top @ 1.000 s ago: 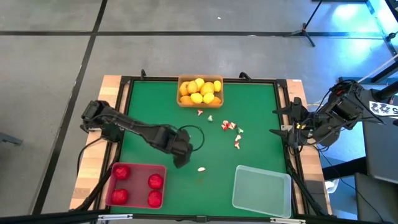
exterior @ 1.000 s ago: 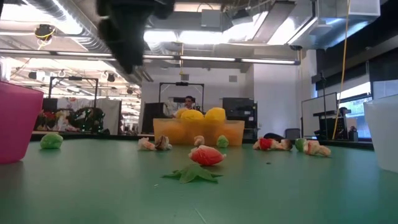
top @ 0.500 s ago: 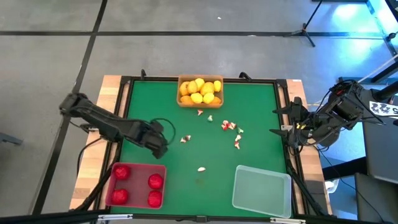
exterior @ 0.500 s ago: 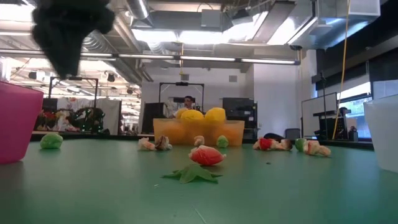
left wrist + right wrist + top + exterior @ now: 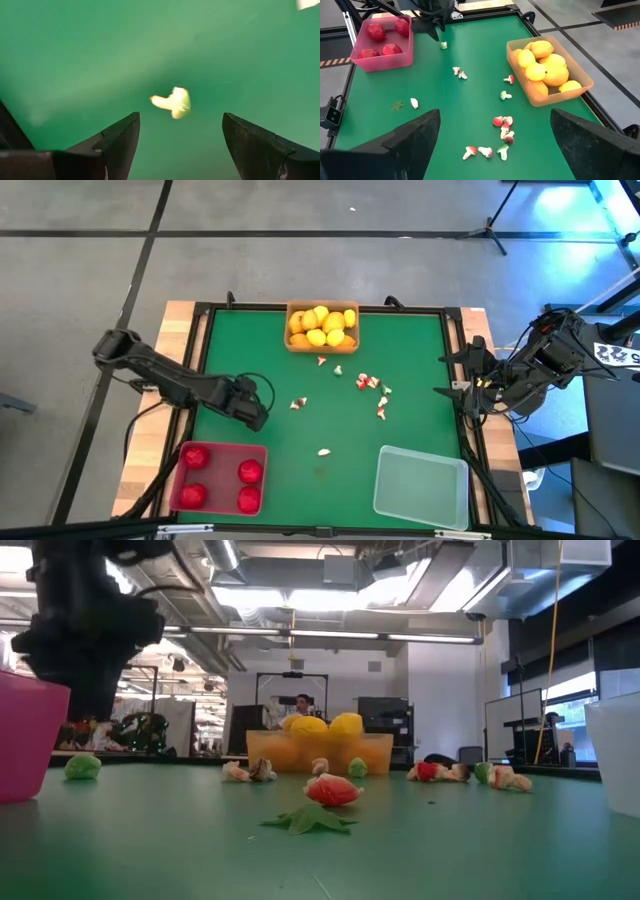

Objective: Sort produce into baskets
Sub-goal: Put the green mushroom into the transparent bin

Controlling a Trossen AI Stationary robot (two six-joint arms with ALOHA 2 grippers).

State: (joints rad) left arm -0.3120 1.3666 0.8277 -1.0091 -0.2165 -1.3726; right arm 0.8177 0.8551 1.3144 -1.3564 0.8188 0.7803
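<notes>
While the left gripper (image 5: 258,416) hangs open above a pale greenish piece (image 5: 173,101), probably a toy mushroom, nothing is grasped. Next it must descend and pinch it; the right gripper (image 5: 447,375) waits open at the table's edge.

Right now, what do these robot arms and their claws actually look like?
Both arms are dark, nearly black, built of jointed segments. The left arm is slim, with a black cable looping near its gripper. The right arm is bulkier, with cables bundled around it. Each gripper has two dark, wedge-shaped fingers; the right gripper has broad, matte ones.
</notes>
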